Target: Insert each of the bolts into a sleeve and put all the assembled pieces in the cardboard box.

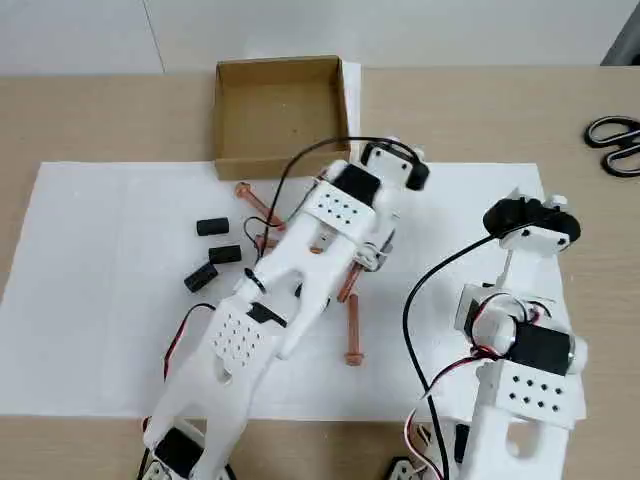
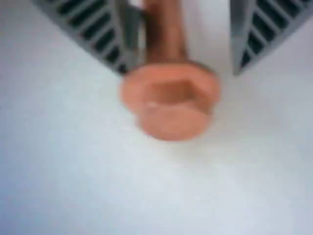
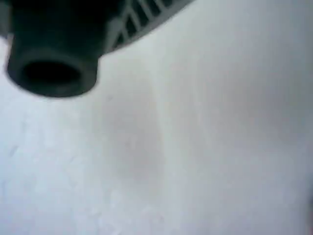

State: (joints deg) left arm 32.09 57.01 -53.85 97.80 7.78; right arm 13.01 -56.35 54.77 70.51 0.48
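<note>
My left gripper (image 2: pixel 181 68) is open low over the white paper, straddling an orange bolt (image 2: pixel 168 98). The shank lies against one finger (image 2: pixel 98 34) with a gap to the other, and the hex head sticks out past the tips. From above, the left gripper (image 1: pixel 368 250) sits mid-paper with that bolt (image 1: pixel 348 283) under it. My right gripper (image 3: pixel 73 29) is shut on a black sleeve (image 3: pixel 51 68), held above bare paper. Three loose sleeves (image 1: pixel 212 226) lie to the left. The cardboard box (image 1: pixel 280 160) stands at the back.
More orange bolts lie near the left arm, one by the box (image 1: pixel 255 200) and one toward the front (image 1: pixel 352 335). Black scissors (image 1: pixel 615 145) rest at the table's right edge. The white paper (image 1: pixel 100 330) covers most of the table.
</note>
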